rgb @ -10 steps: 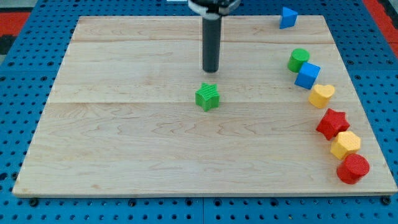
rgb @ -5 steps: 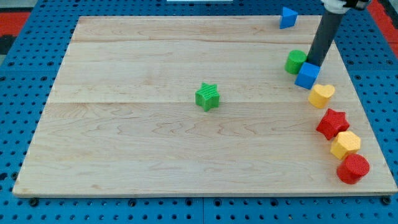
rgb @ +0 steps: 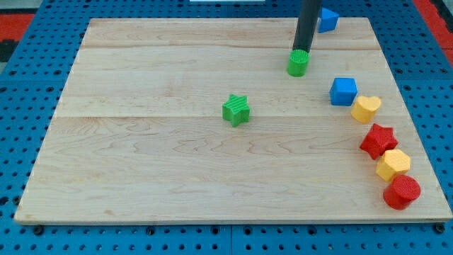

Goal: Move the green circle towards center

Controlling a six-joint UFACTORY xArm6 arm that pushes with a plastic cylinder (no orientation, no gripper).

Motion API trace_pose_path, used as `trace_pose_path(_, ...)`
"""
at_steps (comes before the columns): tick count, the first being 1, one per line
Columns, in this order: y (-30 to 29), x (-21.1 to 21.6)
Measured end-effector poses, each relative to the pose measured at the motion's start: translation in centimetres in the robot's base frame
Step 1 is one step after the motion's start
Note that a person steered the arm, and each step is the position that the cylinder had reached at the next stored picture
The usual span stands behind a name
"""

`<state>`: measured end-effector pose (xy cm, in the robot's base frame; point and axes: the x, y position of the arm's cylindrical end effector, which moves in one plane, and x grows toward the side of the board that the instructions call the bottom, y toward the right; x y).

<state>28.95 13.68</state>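
Pale wooden surface (rgb: 141,170) of jointed planks, set on a blue pegboard base (rgb: 21,142); no writing or labels legible, no containers. No claw on this arm, so nothing to read as apart or together: only the dark rod, coming down from the view's top. My tip (rgb: 303,51) sits right at the upper edge of the green circle (rgb: 299,64), apparently touching it. Green circle lies above and to the view's right of centre. Green star (rgb: 236,110) near centre, well apart. Blue triangular block (rgb: 327,19) just right of the rod at the top edge. Down the right side: blue cube (rgb: 344,91), yellow heart (rgb: 366,108), red star (rgb: 378,140), yellow hexagon-like block (rgb: 393,164), red cylinder (rgb: 402,191).
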Motion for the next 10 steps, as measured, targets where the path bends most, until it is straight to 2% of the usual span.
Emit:
trace_pose_path(2, 3.3, 0.5)
trace_pose_path(5, -5.1, 3.6)
trace_pose_path(6, -2.1, 3.7)
trace_pose_path(7, -2.3, 5.8)
trace_pose_path(8, -4.5, 8.7)
trace_pose_path(9, -10.0, 9.5)
trace_pose_path(10, -12.8, 9.3)
